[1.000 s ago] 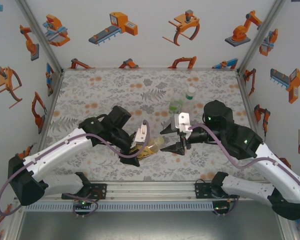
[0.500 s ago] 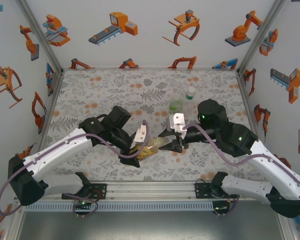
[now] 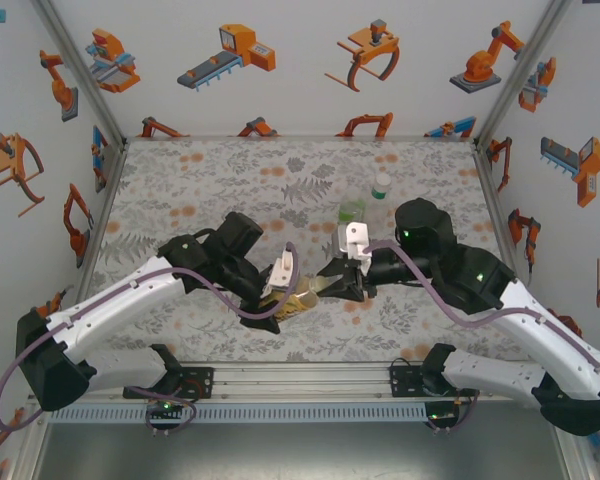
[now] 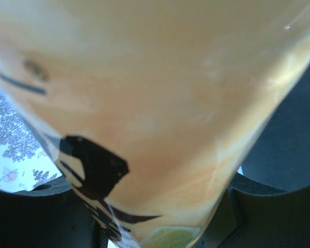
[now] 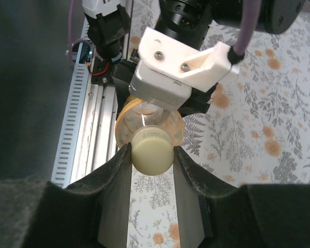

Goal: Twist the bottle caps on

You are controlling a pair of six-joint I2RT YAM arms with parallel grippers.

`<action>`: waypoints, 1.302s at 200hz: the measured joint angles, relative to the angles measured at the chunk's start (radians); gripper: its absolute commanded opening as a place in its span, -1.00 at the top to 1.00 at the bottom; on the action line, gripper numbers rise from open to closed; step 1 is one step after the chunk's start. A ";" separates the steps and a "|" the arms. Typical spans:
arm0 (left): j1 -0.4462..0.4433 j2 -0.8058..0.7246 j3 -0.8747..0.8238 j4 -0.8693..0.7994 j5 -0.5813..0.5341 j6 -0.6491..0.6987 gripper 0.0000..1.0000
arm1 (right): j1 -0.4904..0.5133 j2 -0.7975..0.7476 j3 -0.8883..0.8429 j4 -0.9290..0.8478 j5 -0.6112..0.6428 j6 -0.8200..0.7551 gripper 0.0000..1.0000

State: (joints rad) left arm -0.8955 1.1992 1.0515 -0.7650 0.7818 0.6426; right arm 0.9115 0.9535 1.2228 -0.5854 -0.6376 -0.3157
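1. Capping of amber bottle (image 3: 302,299) in hand; cap-on-neck stage, judging by both grips.
2. Left gripper (image 3: 277,300) clamped on amber bottle, well above the front middle of table (image 3: 200,180); bottle tipped over, mouth pointing toward the right arm. In left wrist view, amber wall pressed close between dark fingers (image 4: 36,217).
3. Right gripper (image 3: 330,284) closed on pale cap (image 5: 151,151), one finger touching each side. Pale cap right at the bottle's mouth; squareness on the thread impossible to tell.
4. Green-tinted bottle (image 3: 351,211) and clear bottle (image 3: 381,187) upright toward the back, right of middle, near each other and just behind the right gripper in top view. White top visible on clear bottle; capped or not, impossible to tell for green-tinted bottle.
5. Next move, as a judgement: roll of the right wrist about the neck's axis, with a light push along it and a firm hold on pale cap. Hard hold from left gripper too, to stop amber bottle from turning along.
6. Likely trouble: cross-threading from a tilted start, a slip of fingers on smooth plastic, or a spill through the tipped mouth on loss of pale cap.
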 measured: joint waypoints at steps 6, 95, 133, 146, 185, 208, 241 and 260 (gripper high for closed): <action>0.000 -0.006 -0.003 0.011 -0.021 -0.006 1.00 | 0.000 -0.001 -0.006 0.010 0.017 0.022 0.69; -0.008 -0.047 -0.101 0.292 -0.411 -0.139 1.00 | -0.002 -0.001 -0.126 0.216 0.460 0.636 1.00; -0.026 0.013 -0.087 0.359 -0.540 -0.169 1.00 | -0.006 0.022 -0.134 0.198 0.698 0.984 1.00; -0.029 0.027 -0.084 0.374 -0.571 -0.172 1.00 | -0.006 0.024 -0.138 0.185 0.755 1.080 1.00; -0.035 0.035 -0.084 0.388 -0.614 -0.178 1.00 | -0.006 0.042 -0.139 0.172 0.816 1.221 1.00; -0.035 0.035 -0.084 0.387 -0.617 -0.178 1.00 | -0.006 0.045 -0.139 0.172 0.822 1.241 0.60; -0.035 0.033 -0.084 0.392 -0.591 -0.177 1.00 | -0.006 0.034 -0.136 0.177 0.805 1.185 -0.02; -0.037 0.027 -0.084 0.405 -0.544 -0.168 1.00 | -0.003 0.017 -0.129 0.185 0.751 1.096 -0.26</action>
State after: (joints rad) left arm -0.9329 1.2259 0.9672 -0.3599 0.2382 0.4747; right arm 0.9089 0.9703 1.0939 -0.4000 0.1131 0.7803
